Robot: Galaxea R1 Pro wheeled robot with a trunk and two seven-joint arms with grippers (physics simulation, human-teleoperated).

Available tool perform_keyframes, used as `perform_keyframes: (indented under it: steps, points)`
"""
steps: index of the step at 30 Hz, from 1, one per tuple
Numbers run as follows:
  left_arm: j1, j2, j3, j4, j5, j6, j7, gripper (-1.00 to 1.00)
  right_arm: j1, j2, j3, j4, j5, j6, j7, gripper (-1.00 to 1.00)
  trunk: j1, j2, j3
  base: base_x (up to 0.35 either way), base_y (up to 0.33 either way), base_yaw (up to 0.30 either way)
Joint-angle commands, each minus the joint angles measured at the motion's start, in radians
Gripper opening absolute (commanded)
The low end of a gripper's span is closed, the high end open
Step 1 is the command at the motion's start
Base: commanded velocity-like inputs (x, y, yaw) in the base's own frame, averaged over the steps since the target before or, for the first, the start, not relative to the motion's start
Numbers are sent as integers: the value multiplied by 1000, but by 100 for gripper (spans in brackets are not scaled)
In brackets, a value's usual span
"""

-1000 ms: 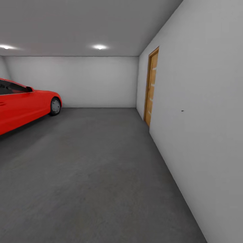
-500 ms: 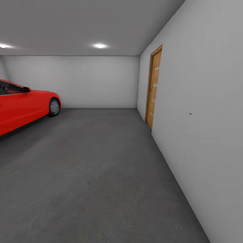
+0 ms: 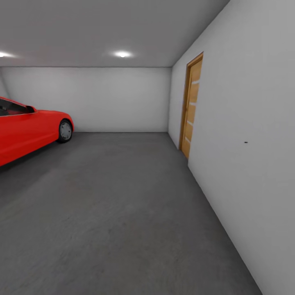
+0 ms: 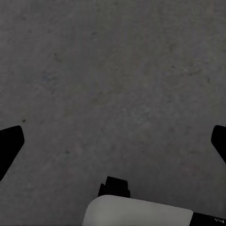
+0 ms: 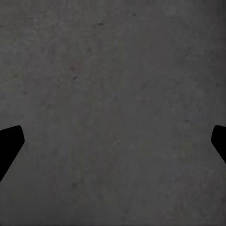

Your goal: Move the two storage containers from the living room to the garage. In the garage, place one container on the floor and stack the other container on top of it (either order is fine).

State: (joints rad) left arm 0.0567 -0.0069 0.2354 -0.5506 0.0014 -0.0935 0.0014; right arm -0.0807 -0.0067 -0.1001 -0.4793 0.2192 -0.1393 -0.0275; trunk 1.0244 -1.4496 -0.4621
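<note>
The left gripper (image 4: 113, 141) is seen in its wrist view with the two dark fingertips (image 4: 10, 143) spread wide to the frame's edges and nothing between them; directly beyond it lies only the dark grey, mottled concrete floor (image 4: 117, 70). The right gripper (image 5: 113, 141) is spread just as wide and is equally empty, with the same rough concrete floor beyond it.

Further out, in the head view, the bare garage is seen: the concrete floor (image 3: 114, 205) runs ahead to a pale grey back wall (image 3: 114, 98), a pale grey side wall (image 3: 254, 143) runs close along the right gripper's side, and an orange-brown wooden door (image 3: 191, 108) is set in that wall further ahead. A glossy red car (image 3: 28, 129) stands well off on the left gripper's side.

No orange-red storage container can be seen in these views, so neither is judged to be in the garage stretch in view; with both grippers empty, the step in hand is judged to be travel, probably toward the door to fetch a container. For this to go well, the base should be kept clear of the near side wall and lined up squarely with the doorway before passing through, with both arms held tucked. The open floor ahead, away from the car, would suit the later stack.
</note>
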Motion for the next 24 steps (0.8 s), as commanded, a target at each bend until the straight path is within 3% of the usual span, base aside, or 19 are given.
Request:
perform_keyframes:
  steps: [1, 24]
  points:
    - [0, -1, 2, -1, 0, -2, 0, 100, -1, 1, -4, 1, 11, -3, -2, 100, 1, 0, -1, 322, 152, 0]
    - [0, -1, 4, -1, 0, -3, 1, 100, -1, 1, -4, 1, 9, -3, -2, 100, 1, 0, -1, 322, 139, 0]
